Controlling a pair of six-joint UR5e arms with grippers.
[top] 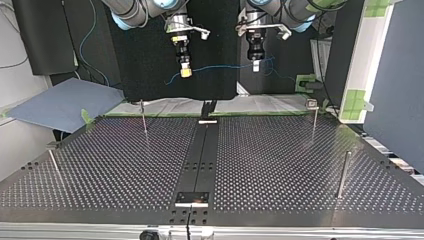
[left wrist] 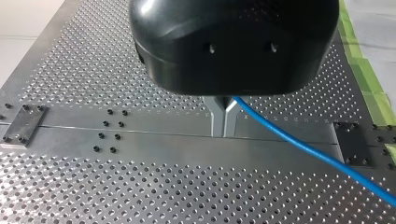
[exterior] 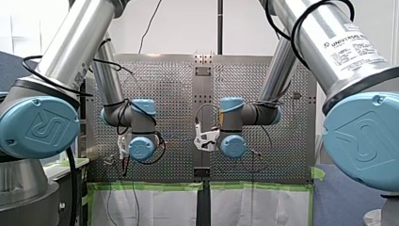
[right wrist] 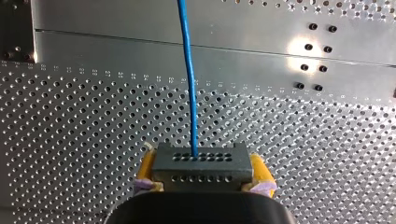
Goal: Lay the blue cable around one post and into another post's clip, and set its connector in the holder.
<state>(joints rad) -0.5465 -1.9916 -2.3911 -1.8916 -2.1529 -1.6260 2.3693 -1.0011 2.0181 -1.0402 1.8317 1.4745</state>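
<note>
White wall (exterior: 179,28); black backdrop (top: 145,60) opposite.

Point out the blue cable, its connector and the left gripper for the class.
blue cable (right wrist: 188,70), right wrist view, on its straight run ahead of the connector.
connector (right wrist: 201,167), right wrist view, on its perforated face.
left gripper (left wrist: 223,130), left wrist view, between its metal fingertips.

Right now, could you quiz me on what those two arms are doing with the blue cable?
1. True or false: the cable already wraps a post.
2. My right pincer holds: A a post, B the connector, C nothing.
3. Fill in: my left pincer is shut on the ____.
Key: 1 false; 2 B; 3 cable.
</note>
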